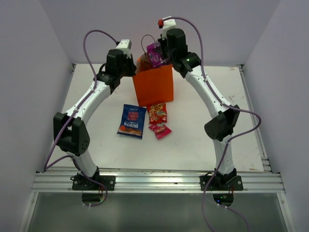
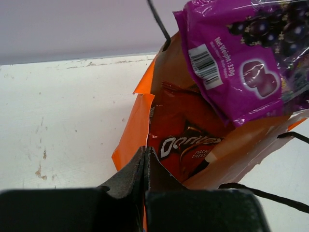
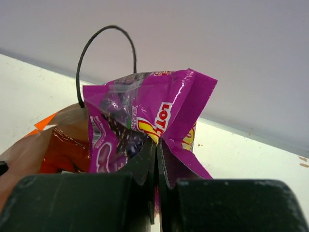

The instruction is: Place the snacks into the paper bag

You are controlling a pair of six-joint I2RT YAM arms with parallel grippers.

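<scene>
The paper bag (image 1: pixel 153 87) stands upright on the tabletop (image 1: pixel 203 140). It looks thin and light, so it may tip easily; the left tool (image 2: pixel 146 164) is closed on its rim. The purple bag (image 3: pixel 140 116) hangs over the mouth, pinched at its printed logo by the right tool (image 3: pixel 157 159). It is glossy and soft and may slip. Doritos (image 2: pixel 186 145) sits inside. The blue bag (image 1: pixel 132 121), red-yellow packet (image 1: pixel 157 113) and pink packet (image 1: pixel 161 130) lie flat in front, best taken by an edge. The tabletop is white and smooth, with plain walls close around it.
</scene>
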